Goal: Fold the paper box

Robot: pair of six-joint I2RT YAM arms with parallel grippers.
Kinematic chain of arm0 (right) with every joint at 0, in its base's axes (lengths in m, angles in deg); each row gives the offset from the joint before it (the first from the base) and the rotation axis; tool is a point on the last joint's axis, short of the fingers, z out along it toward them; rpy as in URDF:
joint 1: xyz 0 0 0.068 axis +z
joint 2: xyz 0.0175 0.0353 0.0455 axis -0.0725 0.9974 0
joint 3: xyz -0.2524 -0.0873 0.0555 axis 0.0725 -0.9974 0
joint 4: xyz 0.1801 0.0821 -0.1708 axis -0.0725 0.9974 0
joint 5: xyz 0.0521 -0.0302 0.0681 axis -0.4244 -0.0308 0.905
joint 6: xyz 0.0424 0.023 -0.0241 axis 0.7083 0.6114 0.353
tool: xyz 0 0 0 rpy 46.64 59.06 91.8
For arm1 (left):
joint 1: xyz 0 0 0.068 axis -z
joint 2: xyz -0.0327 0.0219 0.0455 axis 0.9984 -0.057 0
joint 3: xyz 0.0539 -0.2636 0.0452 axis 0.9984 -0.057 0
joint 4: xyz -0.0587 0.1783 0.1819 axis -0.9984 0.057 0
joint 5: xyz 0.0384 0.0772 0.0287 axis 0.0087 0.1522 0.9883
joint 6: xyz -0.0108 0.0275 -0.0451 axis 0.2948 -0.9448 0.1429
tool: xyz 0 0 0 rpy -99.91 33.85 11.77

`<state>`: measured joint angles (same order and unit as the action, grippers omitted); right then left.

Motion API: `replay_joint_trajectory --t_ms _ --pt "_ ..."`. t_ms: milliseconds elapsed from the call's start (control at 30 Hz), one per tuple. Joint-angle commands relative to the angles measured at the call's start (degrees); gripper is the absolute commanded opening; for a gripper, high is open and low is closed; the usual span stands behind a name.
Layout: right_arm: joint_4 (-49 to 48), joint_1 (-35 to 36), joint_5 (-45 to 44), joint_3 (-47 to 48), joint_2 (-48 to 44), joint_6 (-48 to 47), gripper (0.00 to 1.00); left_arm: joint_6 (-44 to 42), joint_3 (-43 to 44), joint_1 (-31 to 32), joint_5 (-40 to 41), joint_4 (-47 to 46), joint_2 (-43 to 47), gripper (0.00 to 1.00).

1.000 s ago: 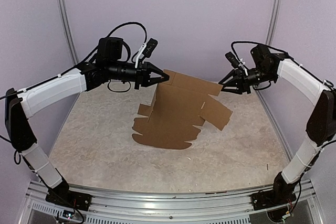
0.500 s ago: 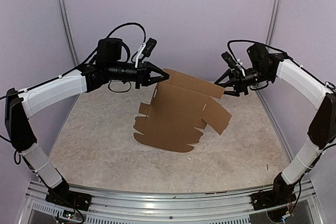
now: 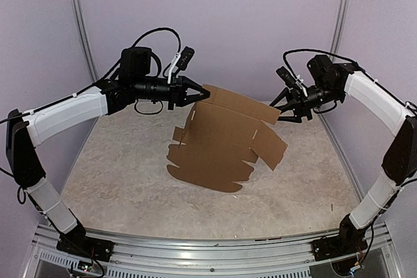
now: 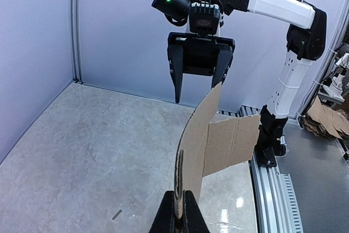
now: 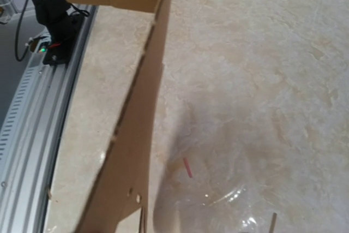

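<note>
Right gripper [image 3: 279,112] has spread its jaws, releasing the far corner. Overhead: paper box [image 3: 218,151] half-raised mid-table, lower flaps on the table [image 3: 117,180], left gripper [image 3: 206,96] pinched shut on its top edge. Left wrist: corner at the tip of one open jaw — unheld. Right wrist: cardboard edge-on, fingers unseen. Risk — one pinch only; it may swing or sag.

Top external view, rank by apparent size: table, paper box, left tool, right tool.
1. table
2. paper box
3. left tool and right tool: they look about alike, so not ranked.
</note>
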<state>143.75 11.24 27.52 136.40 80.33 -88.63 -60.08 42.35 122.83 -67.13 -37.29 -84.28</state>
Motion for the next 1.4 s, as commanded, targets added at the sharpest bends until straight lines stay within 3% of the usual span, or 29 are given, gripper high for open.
replay_joint_trajectory --t_ms 0,233,367,600,733,1000,1233,1367 --pt "3.1 1.0 4.0 1.7 0.5 -0.5 0.49 0.9 -0.9 -0.2 1.5 -2.4 0.2 0.0" --pt "-0.5 2.2 4.0 0.1 0.1 3.2 0.55 0.9 -0.6 0.4 1.1 -2.9 -0.2 0.0" --pt "-1.8 1.5 -0.3 1.2 -0.6 7.2 0.56 1.0 -0.8 0.2 0.9 -2.1 0.0 0.0" --pt "10.9 -0.5 -7.6 6.1 -0.3 -4.4 0.63 0.8 -2.6 -0.1 0.6 -3.4 1.9 0.0" --pt "19.5 -1.2 -6.0 8.6 2.5 -10.2 0.69 1.0 -4.0 -0.1 0.5 -4.8 2.7 0.0" --pt "19.7 -0.9 -1.4 9.3 4.9 -9.2 0.73 0.9 -4.6 0.0 1.0 -6.2 3.0 0.0" --pt "19.7 -0.7 -4.9 8.6 4.1 -10.6 0.75 0.6 -5.5 0.0 3.3 -5.3 4.3 0.0" --pt "19.6 -0.6 -1.9 8.0 4.2 -10.6 0.76 0.9 -6.0 0.0 3.4 -6.1 4.5 0.0"
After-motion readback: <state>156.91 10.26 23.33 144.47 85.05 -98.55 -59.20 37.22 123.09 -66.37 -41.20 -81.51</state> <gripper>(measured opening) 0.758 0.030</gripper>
